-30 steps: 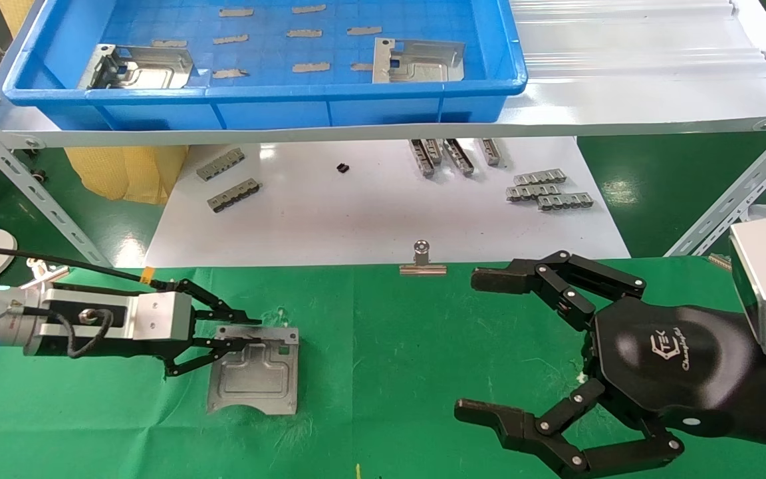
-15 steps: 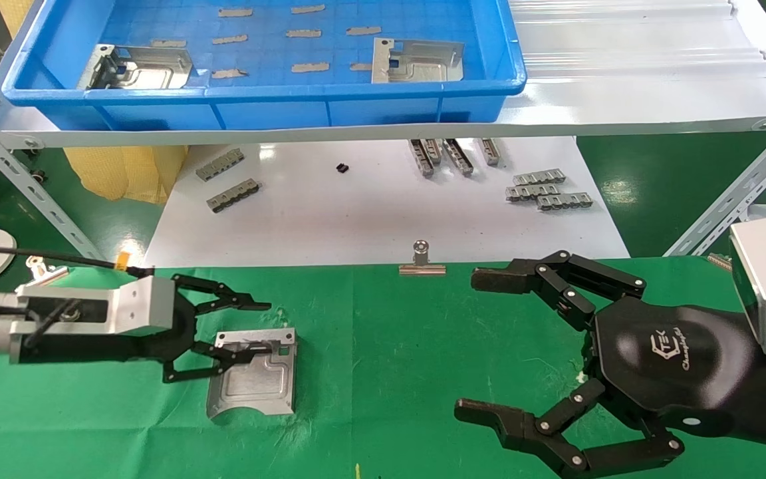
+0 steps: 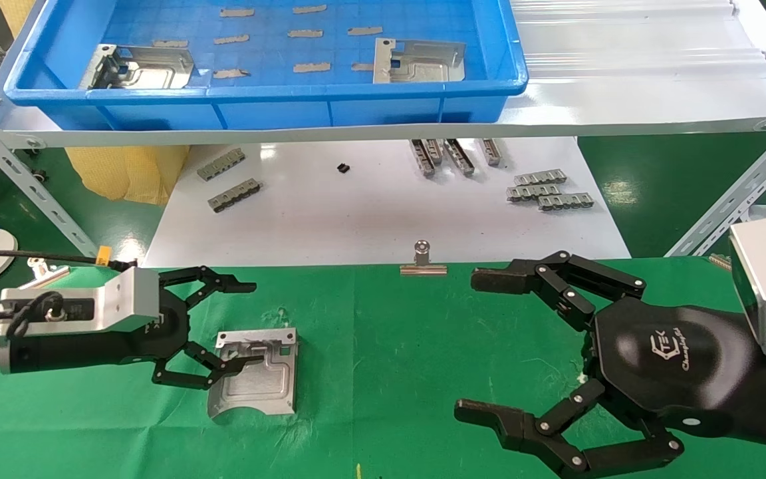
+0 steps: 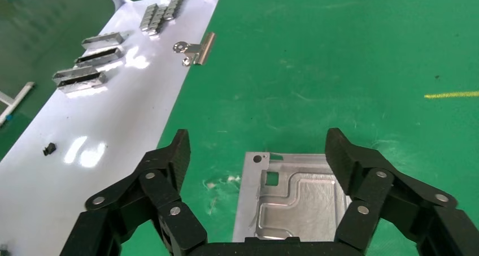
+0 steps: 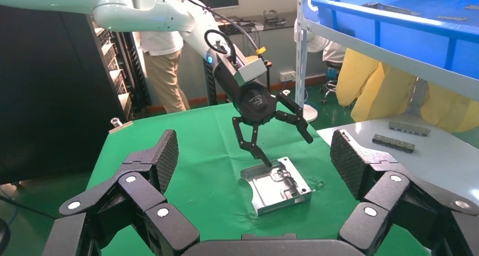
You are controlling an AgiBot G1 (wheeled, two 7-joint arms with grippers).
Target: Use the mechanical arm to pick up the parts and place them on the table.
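Observation:
One silver part [image 3: 256, 379] lies flat on the green table [image 3: 389, 346]; it also shows in the left wrist view [image 4: 299, 199] and the right wrist view [image 5: 277, 185]. My left gripper [image 3: 252, 324] is open and empty, just left of it and slightly above. One fingertip [image 3: 250, 364] hangs over the part's near-left edge. In the left wrist view the gripper [image 4: 260, 148] straddles the part. Two more parts [image 3: 143, 66] [image 3: 416, 61] lie in the blue tray [image 3: 256, 93]. My right gripper [image 3: 476, 344] is wide open and empty over the cloth at the right.
The tray sits on a raised white shelf with angled metal legs [image 3: 729, 199]. Below it, a glossy white board [image 3: 370, 213] carries small grey toothed strips [image 3: 549, 188] [image 3: 230, 179]. A binder clip [image 3: 423, 263] holds the cloth's far edge. Thin grey slips [image 3: 310, 66] lie in the tray.
My left gripper opened and let go of the part's far edge, then drew back to the left. The part now rests on the cloth. The right arm has not moved.

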